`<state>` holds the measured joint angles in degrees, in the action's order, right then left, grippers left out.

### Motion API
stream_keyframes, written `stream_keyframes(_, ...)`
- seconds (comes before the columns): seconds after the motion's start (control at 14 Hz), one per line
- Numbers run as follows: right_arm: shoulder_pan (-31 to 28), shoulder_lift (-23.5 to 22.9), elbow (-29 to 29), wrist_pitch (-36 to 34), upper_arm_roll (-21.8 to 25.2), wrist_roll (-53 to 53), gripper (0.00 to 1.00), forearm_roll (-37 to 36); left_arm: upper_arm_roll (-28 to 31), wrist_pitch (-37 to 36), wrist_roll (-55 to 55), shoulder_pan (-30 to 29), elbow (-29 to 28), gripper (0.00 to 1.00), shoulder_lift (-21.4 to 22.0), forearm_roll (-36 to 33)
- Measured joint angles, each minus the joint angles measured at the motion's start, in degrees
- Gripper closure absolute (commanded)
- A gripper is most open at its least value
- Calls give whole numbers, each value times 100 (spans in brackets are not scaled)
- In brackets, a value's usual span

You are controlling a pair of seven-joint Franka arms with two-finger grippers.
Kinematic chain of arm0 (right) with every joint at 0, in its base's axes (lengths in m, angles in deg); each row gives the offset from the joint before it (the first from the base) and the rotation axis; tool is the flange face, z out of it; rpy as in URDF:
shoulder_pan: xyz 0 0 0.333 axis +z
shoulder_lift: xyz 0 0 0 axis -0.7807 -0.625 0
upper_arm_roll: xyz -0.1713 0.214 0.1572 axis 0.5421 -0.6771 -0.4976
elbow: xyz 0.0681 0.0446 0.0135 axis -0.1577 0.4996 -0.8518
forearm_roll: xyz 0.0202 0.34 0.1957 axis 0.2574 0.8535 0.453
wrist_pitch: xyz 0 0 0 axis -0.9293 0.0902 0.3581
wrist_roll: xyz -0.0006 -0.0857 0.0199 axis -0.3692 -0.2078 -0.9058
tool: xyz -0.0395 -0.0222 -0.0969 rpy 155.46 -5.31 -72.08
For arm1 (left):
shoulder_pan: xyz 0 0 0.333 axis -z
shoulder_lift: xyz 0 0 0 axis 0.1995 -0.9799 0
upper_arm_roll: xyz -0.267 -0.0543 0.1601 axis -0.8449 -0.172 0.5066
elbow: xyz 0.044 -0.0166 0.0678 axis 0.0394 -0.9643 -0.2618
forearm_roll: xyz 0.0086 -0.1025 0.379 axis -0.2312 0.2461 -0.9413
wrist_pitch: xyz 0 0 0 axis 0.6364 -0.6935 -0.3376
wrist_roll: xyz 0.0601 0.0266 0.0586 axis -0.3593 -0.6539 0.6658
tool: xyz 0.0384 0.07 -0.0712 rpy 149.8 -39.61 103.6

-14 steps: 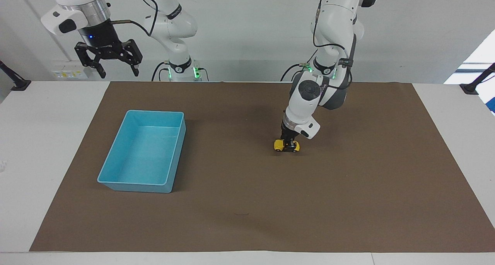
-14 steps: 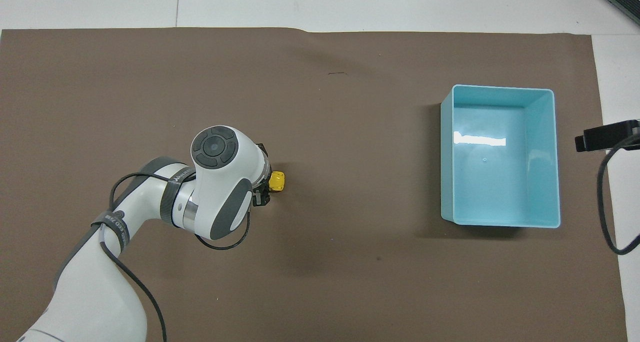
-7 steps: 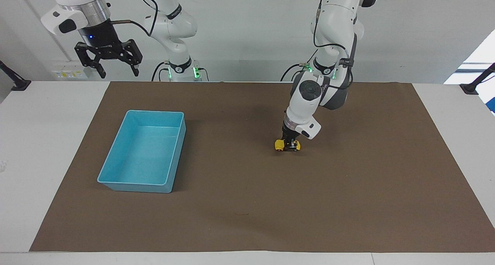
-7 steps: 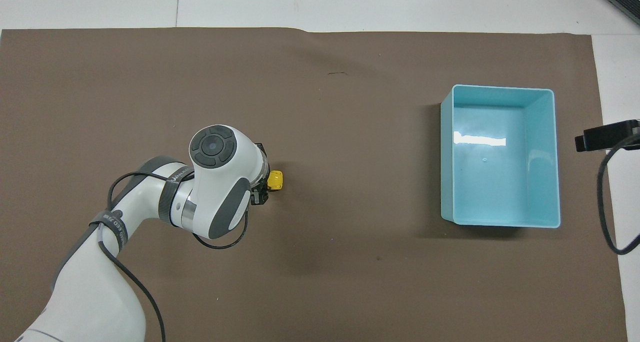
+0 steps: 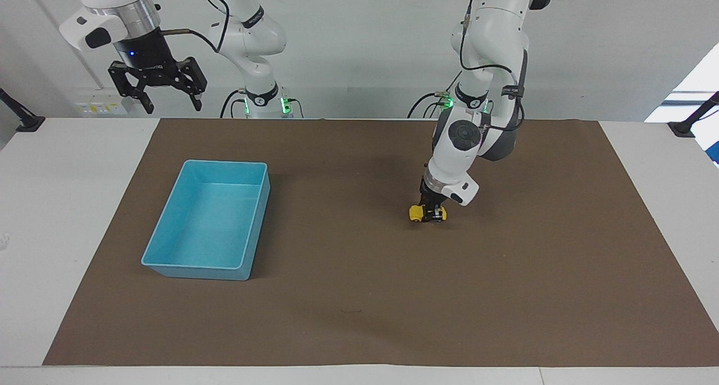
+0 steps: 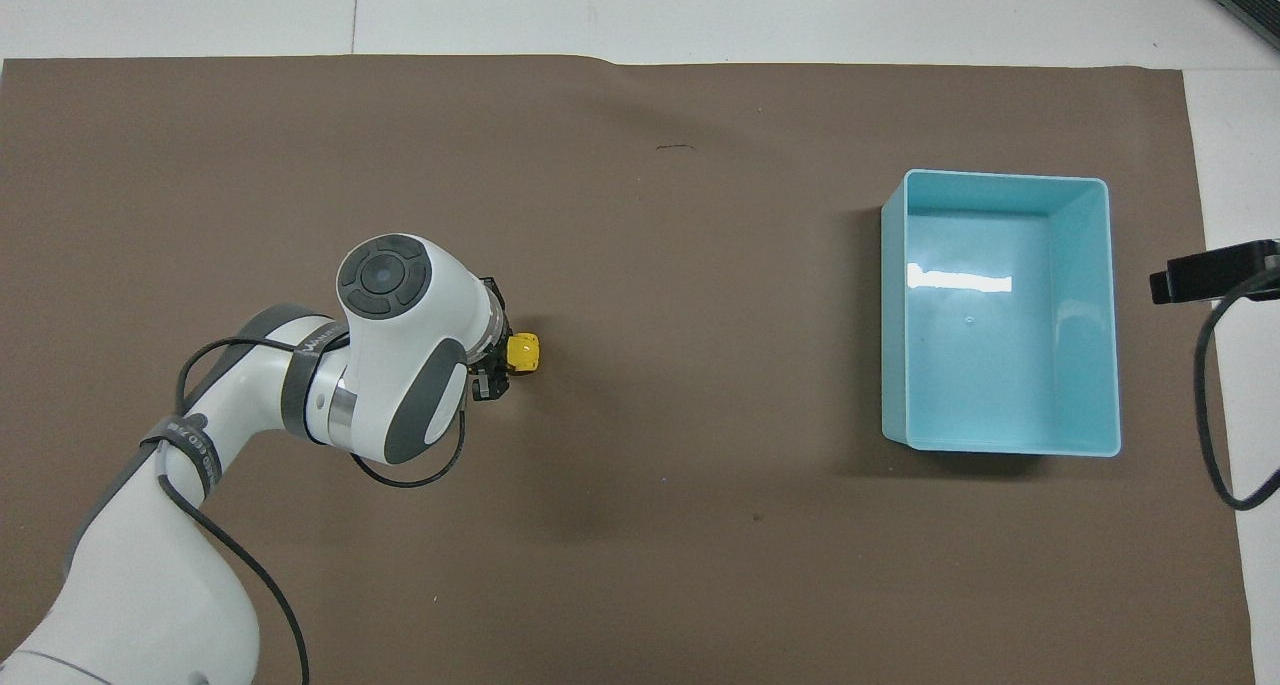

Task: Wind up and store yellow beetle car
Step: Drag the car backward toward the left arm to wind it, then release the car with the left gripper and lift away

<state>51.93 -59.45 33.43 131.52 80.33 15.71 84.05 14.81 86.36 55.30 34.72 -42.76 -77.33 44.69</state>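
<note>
While the left gripper (image 5: 432, 212) is clenched on the yellow beetle car (image 5: 418, 212), which sits on the brown mat (image 5: 359, 295) well apart from the blue bin (image 5: 168, 264), keep the wheels pressed down (a pull-back motor likely needs traction). Drag straight along the car's length; the right gripper (image 5: 158, 93) waits released over the table edge near its own base

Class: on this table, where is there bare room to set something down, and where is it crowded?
Bare mat lies between the blue bin and the yellow beetle car, and across the whole strip farther from the robots than both. The bin's inside is bare too. It is crowded only at the car, where the left gripper is shut on it. The right gripper waits, open, raised above the right arm's end.
</note>
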Motion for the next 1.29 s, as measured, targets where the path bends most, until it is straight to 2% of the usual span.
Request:
stream_keyframes(0.71, 0, 0, 0, 0, 0, 0, 0, 0, 15, -260, -521, -560, -47, 100, 74, 0)
stream_keyframes(0.79, 0, 0, 0, 0, 0, 0, 0, 0, 16, -268, -526, -575, -47, 97, 75, 0)
stream_keyframes(0.86, 0, 0, 0, 0, 0, 0, 0, 0, 16, -270, -526, -580, -47, 25, 76, 0)
stream_keyframes(0.93, 0, 0, 0, 0, 0, 0, 0, 0, 17, -271, -526, -584, -47, 0, 77, 0)
stream_keyframes(1.14, 0, 0, 0, 0, 0, 0, 0, 0, 53, -270, -526, -641, -27, 0, 112, -1)
stream_keyframes(1.29, 0, 0, 0, 0, 0, 0, 0, 0, 94, -333, -526, -673, 34, 0, 283, -1)
